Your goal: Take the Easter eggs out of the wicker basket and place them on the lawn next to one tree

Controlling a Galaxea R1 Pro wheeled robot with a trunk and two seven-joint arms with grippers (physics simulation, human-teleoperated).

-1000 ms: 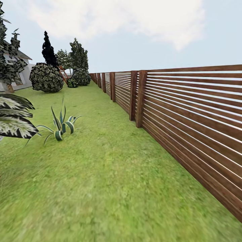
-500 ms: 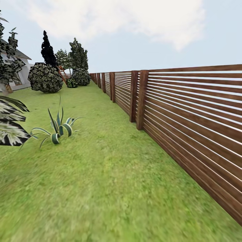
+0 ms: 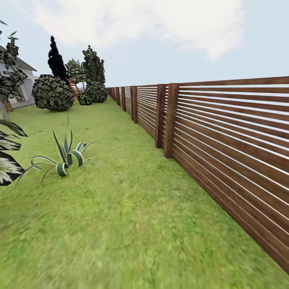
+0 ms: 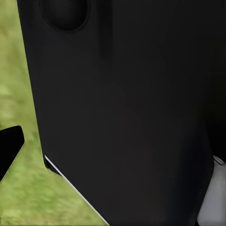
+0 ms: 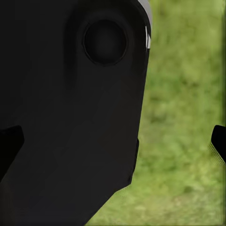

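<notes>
The lawn (image 3: pixel 120 208) spreads bright green ahead of me in the head view. The Easter eggs and the wicker basket are out of view. Leafy trees (image 3: pixel 94 66) stand far back in the garden near the fence line. In the left wrist view one black fingertip (image 4: pixel 10 147) of my left gripper (image 4: pixel 113 146) sits at the picture's edge, over grass. My right gripper (image 5: pixel 113 141) shows two fingertips (image 5: pixel 219 141) far apart with nothing held. A black part of my own body fills much of both wrist views.
A brown slatted wooden fence (image 3: pixel 224 148) runs along the right side into the distance. A striped spiky plant (image 3: pixel 66 156) grows at the left, with palm fronds (image 3: pixel 8 160) at the edge. Round bushes (image 3: pixel 52 93), a dark conifer (image 3: pixel 56 60) and a white house (image 3: pixel 20 84) lie far back.
The whole head view has shifted: the spiky plant and palm fronds slid left and down, so the camera is moving forward along the fence.
</notes>
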